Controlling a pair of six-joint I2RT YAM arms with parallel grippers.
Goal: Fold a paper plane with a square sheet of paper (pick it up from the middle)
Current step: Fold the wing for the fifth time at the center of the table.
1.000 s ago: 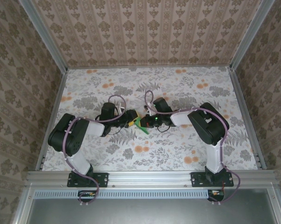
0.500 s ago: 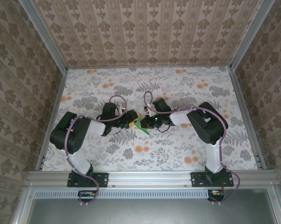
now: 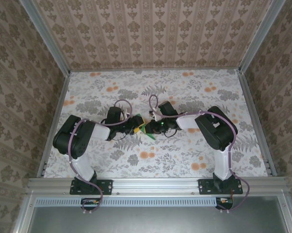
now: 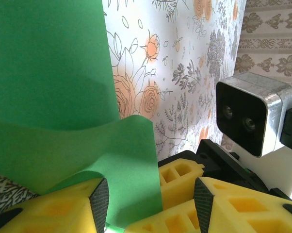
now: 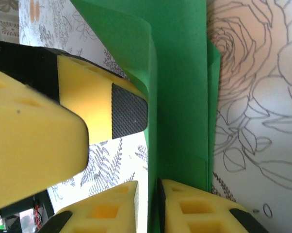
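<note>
The square sheet of paper (image 3: 145, 128) is bright green, folded into long layers, and stands on edge between the two grippers at the table's middle. In the left wrist view the paper (image 4: 49, 73) curls over my left finger pad (image 4: 100, 204). My left gripper (image 4: 151, 206) is open, with the sheet's edge and a yellow finger of the right gripper between its jaws. In the right wrist view the paper (image 5: 180, 97) runs down against my right gripper's (image 5: 148, 208) right-hand pad. A thin strip of table shows between its other finger and the sheet, so its jaws are slightly open.
The floral tablecloth (image 3: 185, 92) covers the table, walled by patterned panels and aluminium rails (image 3: 155, 183). The right wrist's camera housing (image 4: 252, 116) sits close in front of the left gripper. A left gripper finger (image 5: 129, 111) hangs just left of the paper in the right wrist view.
The right gripper's jaws have parted a little from their pinch on the paper. The left arm has edged slightly lower.
</note>
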